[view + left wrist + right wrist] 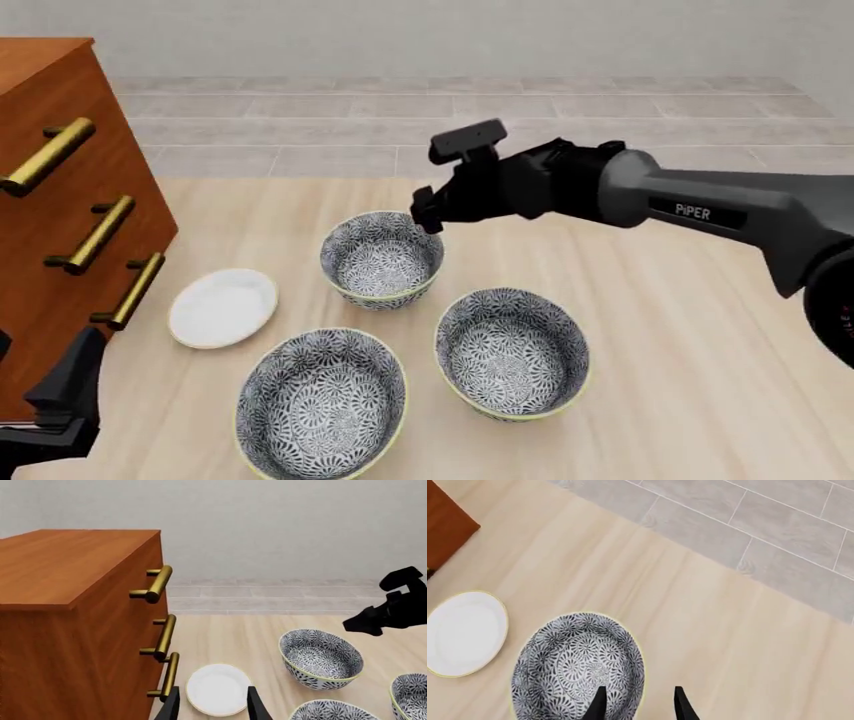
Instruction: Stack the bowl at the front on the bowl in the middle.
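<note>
Three alike blue-and-white floral bowls with pale yellow rims stand on the table. The bowl at the front (320, 400) (333, 711) is farthest from the arms. The bowl in the middle (511, 350) (410, 695) sits to its right, a little nearer the arms. The third bowl (380, 258) (579, 665) (320, 657) is nearest the arms, on the left. My right gripper (426, 213) (639, 707) is open over the far right rim of the bowl at the front, holding nothing. My left gripper (213, 707) (60, 400) is open and empty, low at the near left, apart from all the bowls.
A small white plate (223, 306) (217, 689) (460, 632) lies left of the bowls. A brown dresser (54, 230) (73, 620) with brass handles (160, 637) stands along the left side. Grey tiled floor shows beyond the table's far edge.
</note>
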Robot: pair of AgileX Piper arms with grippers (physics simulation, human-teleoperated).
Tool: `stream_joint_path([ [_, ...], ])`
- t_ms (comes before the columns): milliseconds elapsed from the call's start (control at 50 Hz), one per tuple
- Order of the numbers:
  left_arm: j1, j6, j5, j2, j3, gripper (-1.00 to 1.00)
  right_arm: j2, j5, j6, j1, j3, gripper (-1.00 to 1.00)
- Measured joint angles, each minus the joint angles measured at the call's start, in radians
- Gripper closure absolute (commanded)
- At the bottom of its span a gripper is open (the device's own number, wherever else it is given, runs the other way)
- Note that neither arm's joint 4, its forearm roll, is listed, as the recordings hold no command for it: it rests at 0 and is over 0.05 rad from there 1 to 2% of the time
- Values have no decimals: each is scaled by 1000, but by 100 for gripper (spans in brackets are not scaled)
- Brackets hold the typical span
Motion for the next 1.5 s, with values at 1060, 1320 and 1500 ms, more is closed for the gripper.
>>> stream_joint_path([
  [1060,-1,-8,8,-6,0,-100,193,-102,24,12,5,-100],
  [1320,-1,-10,13,-10,0,-100,203,-137,19,10,37,-100],
  [1500,-3,-11,14,-11,0,-100,210,-159,15,6,58,-100],
])
